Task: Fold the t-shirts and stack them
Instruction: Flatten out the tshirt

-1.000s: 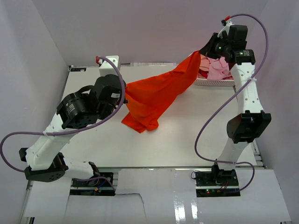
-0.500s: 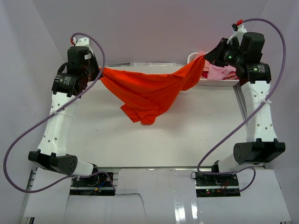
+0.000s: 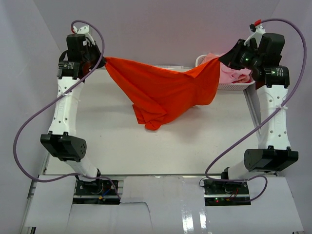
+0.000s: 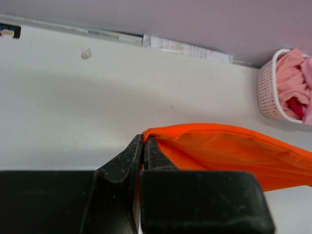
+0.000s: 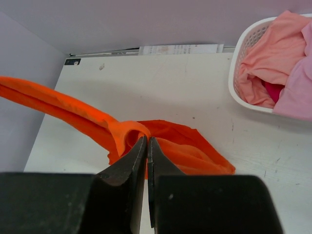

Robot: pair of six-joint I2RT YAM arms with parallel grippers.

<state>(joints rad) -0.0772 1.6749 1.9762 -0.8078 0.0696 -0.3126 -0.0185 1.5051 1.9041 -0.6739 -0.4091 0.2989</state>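
Above the table (image 3: 107,139), our left gripper (image 3: 103,60) and right gripper (image 3: 222,57) each pinch an edge of the orange-red t-shirt (image 3: 165,91), hung between them — if we pull too hard, it may slip out.

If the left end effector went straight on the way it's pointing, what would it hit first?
The left end effector, shut on the orange t-shirt, would probably meet the back wall first, though depth is unclear.
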